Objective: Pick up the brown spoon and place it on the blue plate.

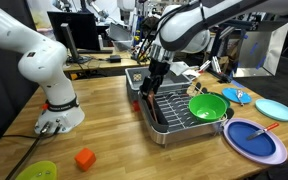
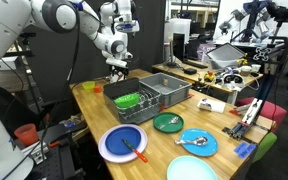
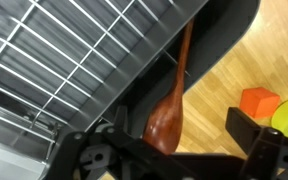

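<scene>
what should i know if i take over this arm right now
Gripper: looks open, low over one end of the dark wire dish rack, with the spoon between its fingers in the wrist view.
Long dark reddish-brown spoon: by the rack's tray edge, not gripped.
Large round deep-blue plate: on the table beyond the rack's other end, thin orange-red utensil on it.
Done: approach.
Left: close, lift, carry, set on plate.
</scene>
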Robot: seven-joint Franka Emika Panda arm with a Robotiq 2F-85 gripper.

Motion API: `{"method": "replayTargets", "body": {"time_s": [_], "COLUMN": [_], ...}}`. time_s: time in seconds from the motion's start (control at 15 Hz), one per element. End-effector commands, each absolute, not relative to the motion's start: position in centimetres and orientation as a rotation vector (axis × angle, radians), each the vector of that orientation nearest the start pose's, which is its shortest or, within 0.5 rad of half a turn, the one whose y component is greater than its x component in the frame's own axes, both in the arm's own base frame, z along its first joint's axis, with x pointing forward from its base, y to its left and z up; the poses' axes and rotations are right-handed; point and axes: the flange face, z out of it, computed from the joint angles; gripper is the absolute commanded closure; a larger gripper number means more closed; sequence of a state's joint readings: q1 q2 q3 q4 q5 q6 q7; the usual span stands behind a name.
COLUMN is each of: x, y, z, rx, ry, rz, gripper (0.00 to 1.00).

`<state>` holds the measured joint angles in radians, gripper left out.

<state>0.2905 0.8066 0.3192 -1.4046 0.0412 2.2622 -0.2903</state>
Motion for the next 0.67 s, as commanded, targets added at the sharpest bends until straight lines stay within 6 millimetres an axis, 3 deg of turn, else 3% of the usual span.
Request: {"method": "replayTargets", "body": {"time_s": [0.0, 0.13, 0.2, 0.33, 0.4, 0.6], "x": [64.1, 64.3, 64.41, 64.62, 64.71, 64.96], "y": [38.87, 39.15, 39.27, 39.42, 39.5, 39.51], "z": [24.71, 24.48, 24.38, 24.12, 24.08, 24.12], "rx": [-2.629, -2.621, -2.617, -2.61, -2.606, -2.603], "ry": [-1.124, -1.132, -1.134, -1.138, -1.142, -1.144], "rz": [-0.032, -0.019, -0.016, -0.014, -0.013, -0.01], "gripper": [0.0, 0.0, 0.07, 0.3, 0.32, 0.53]}}
